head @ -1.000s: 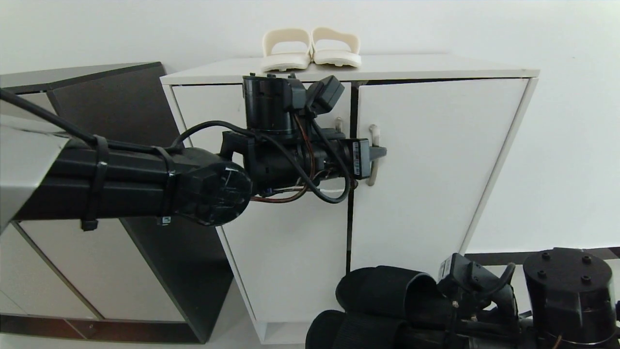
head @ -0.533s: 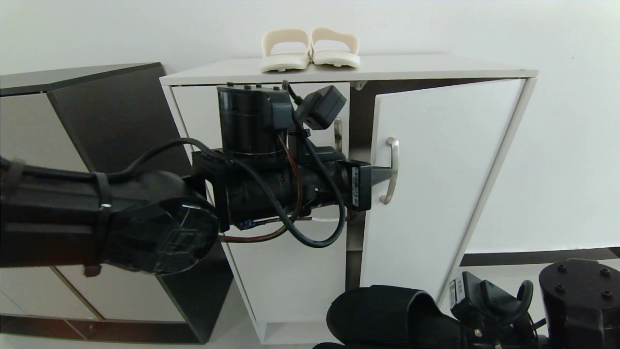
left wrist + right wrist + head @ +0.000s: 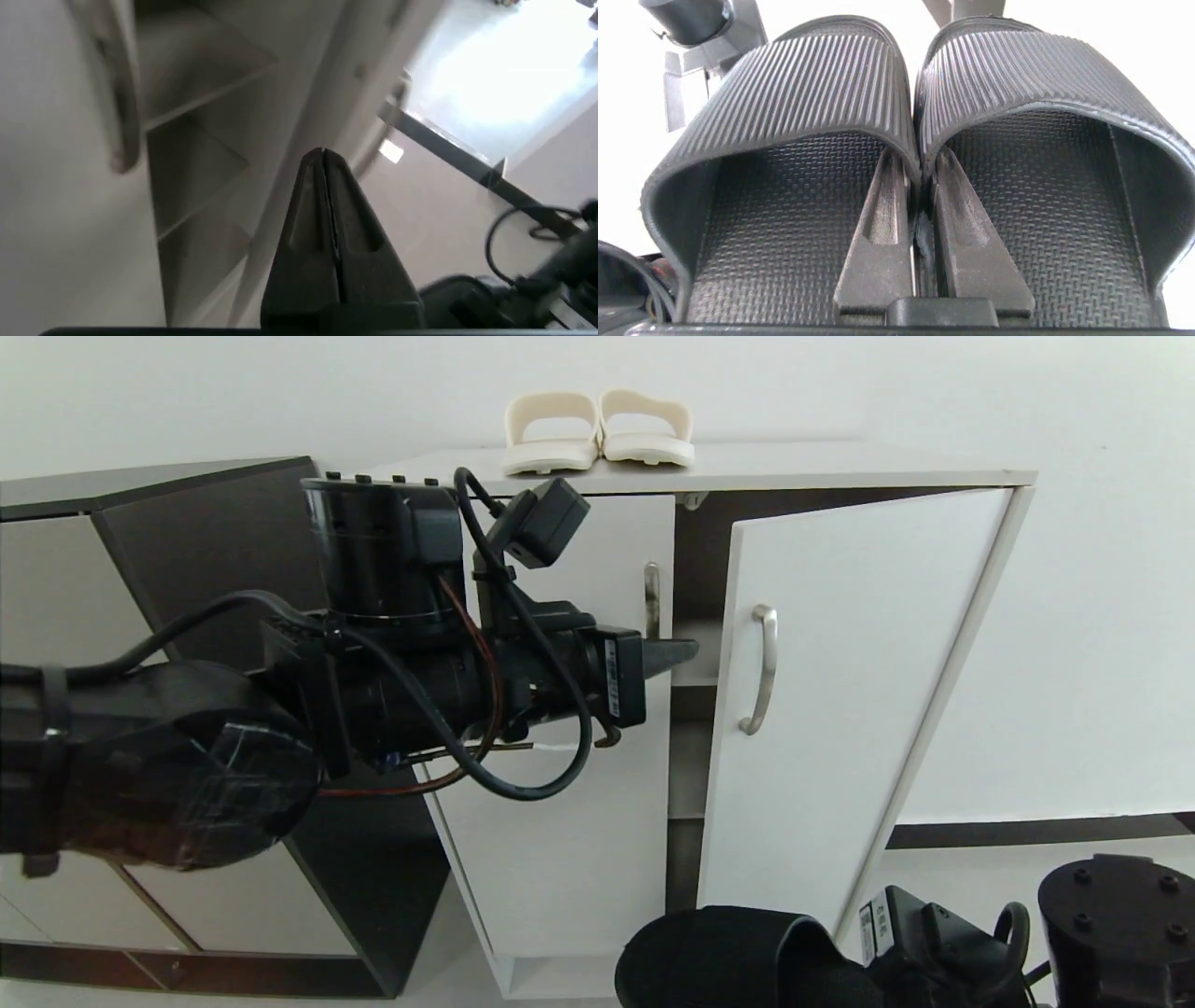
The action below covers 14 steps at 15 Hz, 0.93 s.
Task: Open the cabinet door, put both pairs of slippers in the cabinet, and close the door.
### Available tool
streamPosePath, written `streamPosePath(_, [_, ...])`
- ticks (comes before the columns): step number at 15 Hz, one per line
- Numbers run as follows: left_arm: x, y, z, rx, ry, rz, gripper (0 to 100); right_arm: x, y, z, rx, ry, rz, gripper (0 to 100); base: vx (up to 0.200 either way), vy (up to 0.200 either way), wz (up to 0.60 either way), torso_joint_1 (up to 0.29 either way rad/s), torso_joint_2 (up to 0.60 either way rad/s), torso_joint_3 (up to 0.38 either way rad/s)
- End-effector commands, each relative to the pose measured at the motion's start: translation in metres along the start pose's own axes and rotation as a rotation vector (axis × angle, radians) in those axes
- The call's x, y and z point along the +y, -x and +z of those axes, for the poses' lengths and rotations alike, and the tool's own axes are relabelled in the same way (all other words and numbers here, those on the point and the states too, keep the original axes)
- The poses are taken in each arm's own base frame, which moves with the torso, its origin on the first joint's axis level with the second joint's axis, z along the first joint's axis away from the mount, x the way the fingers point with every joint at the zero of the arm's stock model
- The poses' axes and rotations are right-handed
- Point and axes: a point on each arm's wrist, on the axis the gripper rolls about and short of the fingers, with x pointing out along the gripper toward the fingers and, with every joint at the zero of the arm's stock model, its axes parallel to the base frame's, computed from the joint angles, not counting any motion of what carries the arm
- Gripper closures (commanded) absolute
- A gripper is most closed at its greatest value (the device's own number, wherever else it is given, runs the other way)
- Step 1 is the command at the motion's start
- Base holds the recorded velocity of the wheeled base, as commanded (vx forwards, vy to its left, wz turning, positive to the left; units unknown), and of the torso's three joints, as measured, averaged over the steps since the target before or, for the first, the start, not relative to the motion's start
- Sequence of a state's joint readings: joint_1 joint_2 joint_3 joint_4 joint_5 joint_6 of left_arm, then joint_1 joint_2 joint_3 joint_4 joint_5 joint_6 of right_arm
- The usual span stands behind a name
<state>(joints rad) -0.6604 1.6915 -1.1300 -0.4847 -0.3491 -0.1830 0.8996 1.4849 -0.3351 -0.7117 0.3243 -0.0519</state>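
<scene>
While the right door (image 3: 840,691) stands only part open, the step in hand looks to be the opening itself, with the first pair ready to go in.

Nearest, the right gripper (image 3: 920,173) is low in front of the cabinet (image 3: 840,462). It pinches the black slippers (image 3: 906,112) by their two touching inner walls, one finger inside each shoe. Beyond it the left gripper (image 3: 686,651) sits before the gap between the doors. Its fingers are pressed together on nothing (the left wrist view shows them meeting in one seam), and it is apart from the handle (image 3: 764,667). Behind the gap are shelves (image 3: 206,84). Farthest, the white slippers (image 3: 599,429) sit side by side on the cabinet top.

The gap looks too narrow for a pair held side by side. The next move therefore calls for swinging the door wider, by the handle or its free edge. The black pair can then be carried to a shelf.

The black slippers are cut off at the bottom of the head view, and the right gripper's fingers are out of its frame. The right door and the left arm cover most of the interior. How deep the shelves run cannot be told.
</scene>
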Motion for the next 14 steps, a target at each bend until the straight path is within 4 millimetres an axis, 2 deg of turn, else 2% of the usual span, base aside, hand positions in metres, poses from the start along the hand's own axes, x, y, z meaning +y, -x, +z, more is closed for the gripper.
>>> streamPosePath(1, [0.021, -0.018, 0.002, -0.006, 0.008, 0.035, 100, 0.003, -0.002, 0.000, 0.005, 0.006, 0.013, 100, 0.000, 0.000, 0.00, 0.000, 0.00, 0.000])
streamPosePath(6, [0.029, -0.048, 0.008, 0.004, 0.035, 0.032, 100, 0.003, -0.006, -0.003, 0.024, 0.001, 0.018, 100, 0.000, 0.000, 0.00, 0.000, 0.00, 0.000])
streamPosePath(11, [0.026, -0.054, 0.009, -0.002, 0.033, 0.029, 100, 0.003, -0.007, -0.006, 0.036, -0.001, 0.023, 100, 0.000, 0.000, 0.00, 0.000, 0.00, 0.000])
streamPosePath(14, [0.015, -0.056, 0.007, -0.003, 0.032, 0.037, 100, 0.007, -0.012, -0.011, 0.066, -0.003, 0.048, 100, -0.200, 0.000, 0.00, 0.007, 0.00, 0.001])
